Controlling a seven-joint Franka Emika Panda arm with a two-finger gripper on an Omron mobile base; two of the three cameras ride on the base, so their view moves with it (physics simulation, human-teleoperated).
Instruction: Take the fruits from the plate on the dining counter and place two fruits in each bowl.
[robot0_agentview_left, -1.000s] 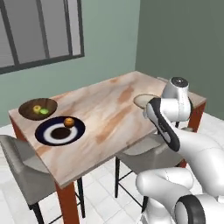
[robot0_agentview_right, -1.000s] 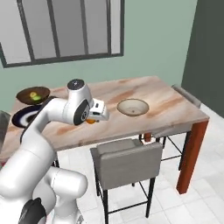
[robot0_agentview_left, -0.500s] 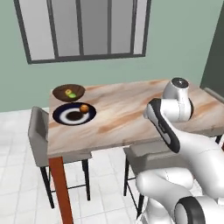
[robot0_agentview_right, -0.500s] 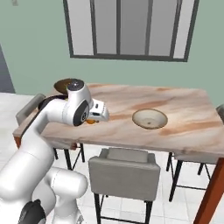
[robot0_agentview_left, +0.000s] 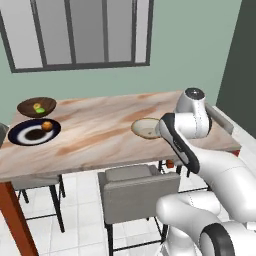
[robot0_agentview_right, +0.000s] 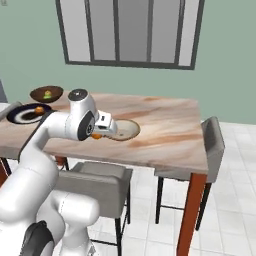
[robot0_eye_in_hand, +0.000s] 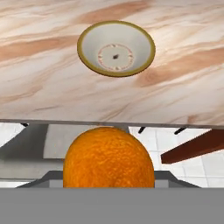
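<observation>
Arm bent over near desk edge; pincer pinching orange, beside cream bowl, hand roughly level.

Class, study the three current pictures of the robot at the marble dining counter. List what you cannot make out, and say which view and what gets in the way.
- Finger tips: in the hand view the round orange fruit covers them.
- Held orange: in the right base view the white hand covers most of it.
- Green and yellow fruits in the dark brown wooden bowl: too small in the left base view to identify.
- Round navy and white plate: in the right base view the arm covers one edge.
</observation>
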